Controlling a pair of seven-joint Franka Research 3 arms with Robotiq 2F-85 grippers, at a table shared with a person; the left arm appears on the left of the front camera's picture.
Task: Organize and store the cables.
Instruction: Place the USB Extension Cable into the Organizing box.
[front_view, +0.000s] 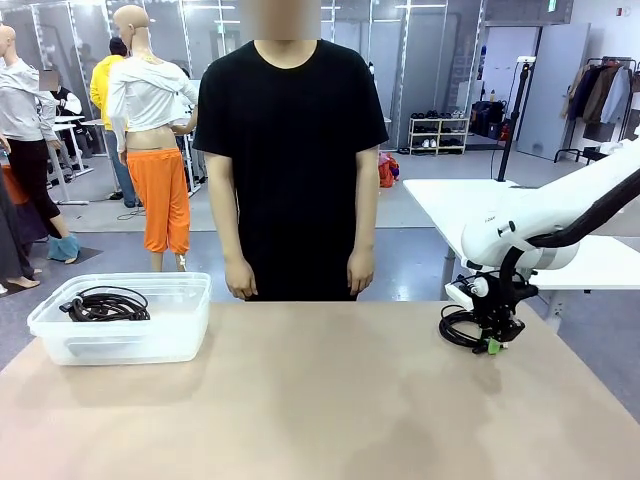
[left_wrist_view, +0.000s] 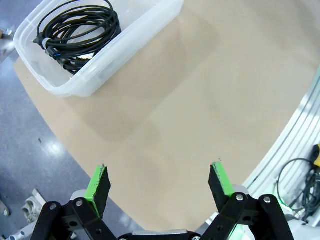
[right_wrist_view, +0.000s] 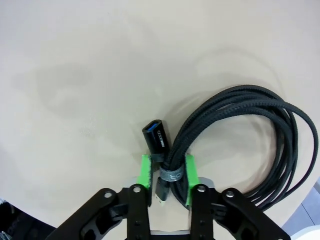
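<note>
Currently we note the right gripper (right_wrist_view: 167, 179) down at the tabletop (front_view: 320, 400) near its right edge, jaws pinched tight on a coiled black cable (right_wrist_view: 260, 135). Through the right wrist camera we see the green pads (right_wrist_view: 145, 172) squeezing the bundled strands just where a small wrap band binds them; a black plug end (right_wrist_view: 156, 139) sticks out just past the fingertips, and the rest of the loop lies on the tan surface. From the front we see the same cable (front_view: 458, 327) resting on the table under the right gripper (front_view: 492, 343), with the white arm (front_view: 540, 225) reaching in from the right side.

Over on the left, we record the left gripper (left_wrist_view: 160, 182) hanging above the table with its jaws spread wide and nothing between them. Its wrist camera looks down on bare tan board and, farther off, a clear plastic bin (left_wrist_view: 125, 50).

We find a second coil of cables (left_wrist_view: 77, 30) inside that bin, loosely wound, with plug ends gathered at one side of the coil. From the front, the bin (front_view: 125, 345) sits on the table's left side near the far edge, and the cables in it (front_view: 105, 303) lie toward its left half.

A person (front_view: 290, 150) in a black shirt stands at the far side of the table, both hands hanging down, apart from the bin and the cables.
</note>
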